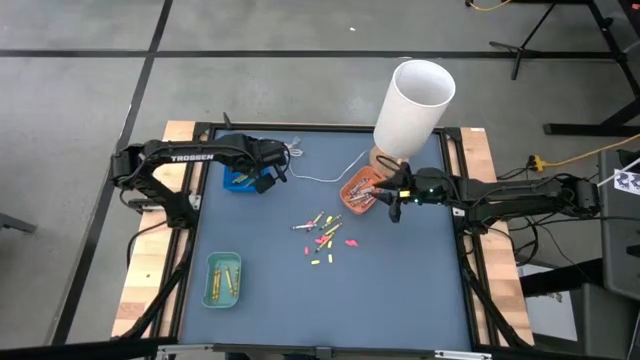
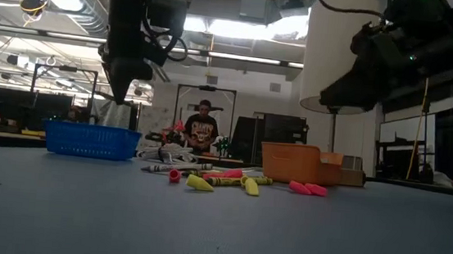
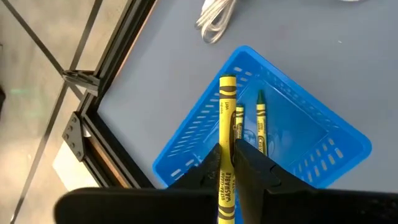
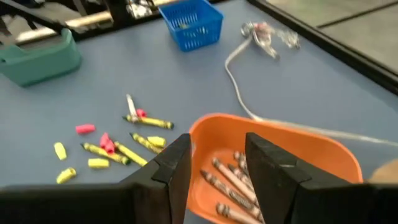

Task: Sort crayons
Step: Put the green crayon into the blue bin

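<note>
Above the blue basket (image 3: 323, 146) — a yellow crayon (image 3: 226, 149), label reading "washable".

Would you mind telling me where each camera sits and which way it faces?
High: overhead, straight down; both arms, blue basket.
Low: table height, across the crayons; both arms above.
Left wrist: over the blue basket; left gripper holds a yellow crayon.
Right wrist: right gripper, open, over the orange tray.
All views share the blue basket.

Ceiling lights (image 2: 243, 28) glare at the upper middle of my low view, turning my arms to silhouettes. My table (image 1: 400, 290) is evenly lit, shadows faint.
</note>
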Controlling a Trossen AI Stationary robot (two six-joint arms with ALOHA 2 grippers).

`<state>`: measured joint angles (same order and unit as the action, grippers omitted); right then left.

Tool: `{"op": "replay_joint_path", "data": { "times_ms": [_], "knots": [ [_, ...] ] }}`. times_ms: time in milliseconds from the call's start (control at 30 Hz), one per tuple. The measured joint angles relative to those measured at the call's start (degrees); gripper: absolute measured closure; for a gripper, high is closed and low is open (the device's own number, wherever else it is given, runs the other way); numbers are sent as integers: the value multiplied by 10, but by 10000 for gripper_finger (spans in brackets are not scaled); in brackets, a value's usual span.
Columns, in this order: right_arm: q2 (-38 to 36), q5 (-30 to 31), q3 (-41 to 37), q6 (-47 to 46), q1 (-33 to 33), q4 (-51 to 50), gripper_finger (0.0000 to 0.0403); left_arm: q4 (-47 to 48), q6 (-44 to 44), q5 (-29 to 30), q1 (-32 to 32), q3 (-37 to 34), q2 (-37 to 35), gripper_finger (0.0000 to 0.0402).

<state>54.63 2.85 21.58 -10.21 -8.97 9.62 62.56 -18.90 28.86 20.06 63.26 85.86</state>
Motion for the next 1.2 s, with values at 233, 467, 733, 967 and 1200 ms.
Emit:
{"op": "replay_joint_path", "data": {
  "times_ms": [233, 467, 733, 967, 1200],
  "knots": [
    [0, -26, 0, 0, 0, 68, 254, -2, 0, 0, 2, 0, 0, 344],
    [18, -49, 0, 2, 0, 170, 254, -27, -1, 0, 1, 0, 0, 331],
    [111, -96, 0, 10, 19, 273, 254, -53, -1, 0, 1, 0, 0, 330],
    [200, -73, 18, 81, 98, 309, 254, -55, -1, 0, 1, 0, 0, 332],
    [280, 20, 75, 116, 152, 250, 254, -57, -1, 0, 1, 0, 0, 333]
  ]
}}
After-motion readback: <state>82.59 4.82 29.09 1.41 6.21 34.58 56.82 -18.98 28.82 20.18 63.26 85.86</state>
